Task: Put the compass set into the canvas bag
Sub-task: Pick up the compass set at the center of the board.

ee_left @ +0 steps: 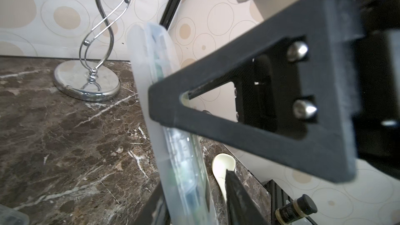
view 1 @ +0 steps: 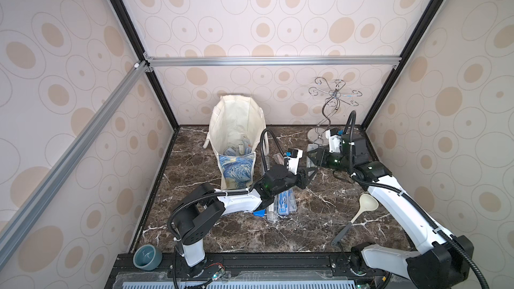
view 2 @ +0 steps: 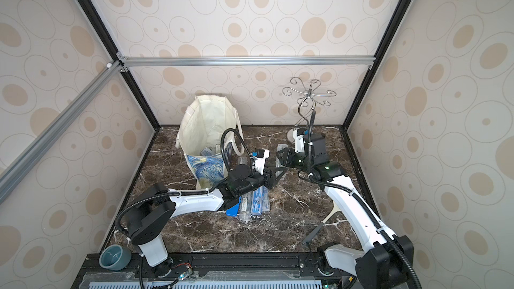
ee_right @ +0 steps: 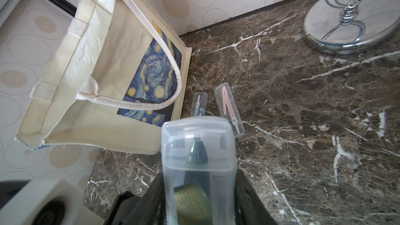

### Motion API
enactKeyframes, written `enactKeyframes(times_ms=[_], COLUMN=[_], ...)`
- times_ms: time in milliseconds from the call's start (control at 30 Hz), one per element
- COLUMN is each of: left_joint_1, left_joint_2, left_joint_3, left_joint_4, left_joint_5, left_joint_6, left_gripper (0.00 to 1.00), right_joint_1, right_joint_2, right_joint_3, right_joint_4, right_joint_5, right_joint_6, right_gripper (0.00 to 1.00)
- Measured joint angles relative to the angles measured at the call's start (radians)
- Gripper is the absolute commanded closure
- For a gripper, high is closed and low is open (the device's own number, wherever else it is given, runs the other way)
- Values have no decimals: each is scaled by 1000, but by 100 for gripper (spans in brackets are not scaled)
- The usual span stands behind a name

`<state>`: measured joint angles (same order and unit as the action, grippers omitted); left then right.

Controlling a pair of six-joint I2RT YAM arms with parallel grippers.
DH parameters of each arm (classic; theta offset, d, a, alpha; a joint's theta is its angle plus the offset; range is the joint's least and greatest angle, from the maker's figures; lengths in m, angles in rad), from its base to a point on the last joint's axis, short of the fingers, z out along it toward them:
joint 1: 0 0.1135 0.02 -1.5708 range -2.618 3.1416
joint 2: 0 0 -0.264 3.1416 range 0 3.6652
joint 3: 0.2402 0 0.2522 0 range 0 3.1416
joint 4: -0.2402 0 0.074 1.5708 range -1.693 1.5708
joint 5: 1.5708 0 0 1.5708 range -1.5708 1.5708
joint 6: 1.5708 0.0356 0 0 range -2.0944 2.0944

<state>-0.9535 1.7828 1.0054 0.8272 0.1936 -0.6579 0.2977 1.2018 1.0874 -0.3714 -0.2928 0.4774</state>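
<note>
A compass set in a clear plastic case point(ee_right: 197, 139) hangs above the marble between both grippers, right of the canvas bag point(view 1: 236, 123). My right gripper point(ee_right: 199, 191) is shut on one end of it. My left gripper point(ee_left: 192, 191) has its fingers close against the case's point(ee_left: 151, 66) flat sides, just past the right gripper's black finger point(ee_left: 259, 104). In both top views the two grippers point(view 1: 311, 170) point(view 2: 281, 158) meet tip to tip. The bag point(view 2: 205, 123) stands upright and open, with several cases inside, its starry print point(ee_right: 155, 72) facing the grippers.
Two more cased compasses, blue point(ee_right: 199, 104) and pink point(ee_right: 228, 109), lie beside the bag. Several cases point(view 1: 283, 204) lie under the left forearm. A chrome wire stand point(view 1: 331, 112) is at the back right, a cream ladle point(view 1: 361, 209) front right, a teal bowl point(view 1: 147, 257) off the front left corner.
</note>
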Motion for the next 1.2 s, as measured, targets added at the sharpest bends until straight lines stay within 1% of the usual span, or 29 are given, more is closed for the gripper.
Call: enactKeyframes(times_ms=[67, 167, 333, 467, 500, 533, 633, 700, 833, 1000, 1100, 1200], left_joint_1=[0, 0, 9, 9, 9, 9, 9, 8, 8, 9, 5, 22], left_joint_2=[11, 22, 26, 26, 26, 26, 26, 26, 26, 29, 37, 39], left_joint_3=[0, 2, 3, 3, 3, 3, 5, 14, 82, 241, 361, 470], left_joint_4=[6, 8, 15, 17, 17, 17, 15, 3, -91, -299, -459, -607], left_joint_5=[8, 8, 14, 14, 13, 14, 18, 18, 15, -10, -61, -135], left_joint_6=[-9, -27, -45, -48, -49, -49, -46, -44, -24, 51, 111, 157], left_gripper=[73, 79, 82, 84, 84, 85, 85, 85, 85, 85, 85, 85], right_joint_1=[0, -1, -3, -3, -3, -3, -3, -2, -3, -2, -3, -7], right_joint_2=[-3, -9, -17, -17, -17, -17, -17, -18, -56, -151, -203, -262], right_joint_3=[0, -4, -5, -5, -5, -5, -5, -5, -14, -36, -43, -82], right_joint_4=[1, 3, 13, 14, 14, 14, 13, 5, -18, -32, -34, -37], right_joint_5=[0, 0, -3, -4, -4, -3, 10, 44, 162, 290, 346, 389], right_joint_6=[0, -3, -7, -7, -8, -8, -14, -18, -27, -48, -64, -80], right_gripper=[59, 59, 59, 56, 53, 47, 20, 2, 0, 0, 0, 0])
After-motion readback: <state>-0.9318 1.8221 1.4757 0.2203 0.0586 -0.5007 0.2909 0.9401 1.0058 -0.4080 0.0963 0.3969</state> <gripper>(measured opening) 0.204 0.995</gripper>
